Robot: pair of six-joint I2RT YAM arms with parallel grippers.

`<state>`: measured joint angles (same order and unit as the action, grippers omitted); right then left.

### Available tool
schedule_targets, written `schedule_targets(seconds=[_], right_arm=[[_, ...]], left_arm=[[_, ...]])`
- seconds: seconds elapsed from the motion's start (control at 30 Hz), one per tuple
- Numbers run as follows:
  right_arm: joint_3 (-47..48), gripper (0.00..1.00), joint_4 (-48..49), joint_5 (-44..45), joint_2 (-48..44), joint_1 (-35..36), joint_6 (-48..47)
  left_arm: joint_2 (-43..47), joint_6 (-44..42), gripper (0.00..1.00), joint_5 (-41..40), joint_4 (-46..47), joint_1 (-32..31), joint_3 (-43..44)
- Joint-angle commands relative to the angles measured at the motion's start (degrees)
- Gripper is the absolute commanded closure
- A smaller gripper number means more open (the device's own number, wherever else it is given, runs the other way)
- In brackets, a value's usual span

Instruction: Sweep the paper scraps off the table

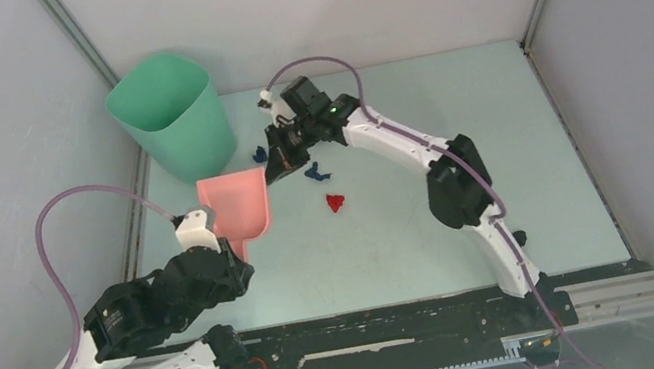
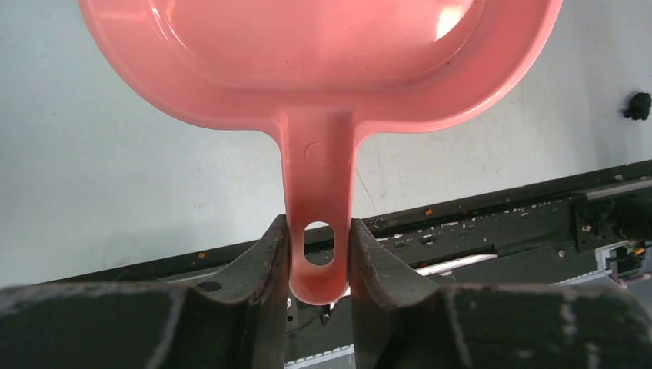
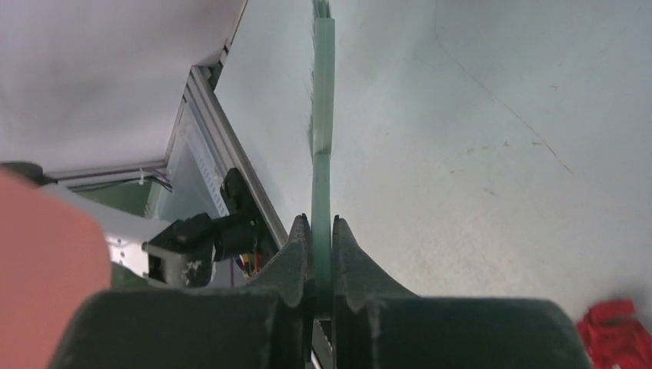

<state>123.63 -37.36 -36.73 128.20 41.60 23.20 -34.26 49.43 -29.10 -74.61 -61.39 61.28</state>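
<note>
Red and dark-blue crumpled paper scraps (image 1: 335, 202), tiny, on pale table (image 1: 538, 137)

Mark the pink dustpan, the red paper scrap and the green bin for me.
pink dustpan (image 1: 241, 205): top external view, middle of its tray.
red paper scrap (image 1: 336, 202): top external view, centre of the crumple.
green bin (image 1: 190, 132): top external view, its outer front wall.

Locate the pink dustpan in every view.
Top external: pink dustpan left of centre, beside the green bin.
Left wrist: fills the top, handle clamped in the left hand.
Right wrist: blurred pink patch at lower left, probably it.
Shared landmark: the pale green table, in all three.
</note>
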Motion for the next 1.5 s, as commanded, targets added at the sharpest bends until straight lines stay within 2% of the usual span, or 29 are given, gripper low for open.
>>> schedule_targets(seconds=[0.0, 0.27, 0.4, 0.47, 0.6, 0.77, 0.87, 1.0, 1.1, 1.17, 1.3, 1.47], right_arm=[[5.3, 1.00, 7.0, -3.0, 5.6, 0.8, 9.3], [6.3, 1.00, 10.1, 5.5, 12.3, 0.3, 18.6], [6.9, 1.00, 9.1, 7.6, 13.0, 0.5, 18.5], [4.1, 1.00, 8.2, 9.8, 11.5, 0.4, 18.3], [-10.0, 1.00, 8.5, 13.0, 3.9, -0.9, 18.5], [-31.9, 1.00, 10.5, 21.0, -14.0, -3.8, 13.5], [-38.7, 1.00, 12.1, 22.4, -23.7, -5.3, 9.7], [-41.7, 1.00, 16.2, 17.5, -30.9, -6.0, 7.9], [-39.8, 1.00, 19.2, 15.1, -30.7, -5.6, 9.2], [-35.1, 1.00, 18.6, 12.4, -27.0, -5.3, 10.7], [-22.5, 1.00, 16.3, 10.0, -16.0, -3.1, 12.5], [-7.3, 1.00, 18.7, 6.7, -0.5, -2.1, 21.9]], left_arm=[[-2.2, -2.3, 1.00, 1.2, 1.7, -0.2, 0.5], [-2.3, -1.6, 1.00, 1.9, 2.3, -0.2, -0.4], [-2.2, -1.5, 1.00, 2.4, 3.6, -0.2, -2.5], [-2.2, -1.2, 1.00, 3.0, 4.1, -0.2, -2.8], [-1.5, -1.0, 1.00, 3.3, 4.9, -0.2, -3.1], [-1.3, -2.1, 1.00, 2.3, 5.8, -0.2, -1.9], [-2.6, -2.6, 1.00, 2.0, 6.3, -0.2, -1.4], [-4.0, -3.3, 1.00, 1.9, 6.6, -0.2, -1.4], [-3.8, -2.9, 1.00, 2.2, 6.8, -0.2, -1.7], [-3.5, -2.5, 1.00, 2.6, 6.7, -0.2, -1.8], [-2.2, -0.9, 1.00, 2.8, 6.2, -0.2, -2.6], [-1.8, 1.3, 1.00, 3.1, 6.5, -0.3, -3.3]])
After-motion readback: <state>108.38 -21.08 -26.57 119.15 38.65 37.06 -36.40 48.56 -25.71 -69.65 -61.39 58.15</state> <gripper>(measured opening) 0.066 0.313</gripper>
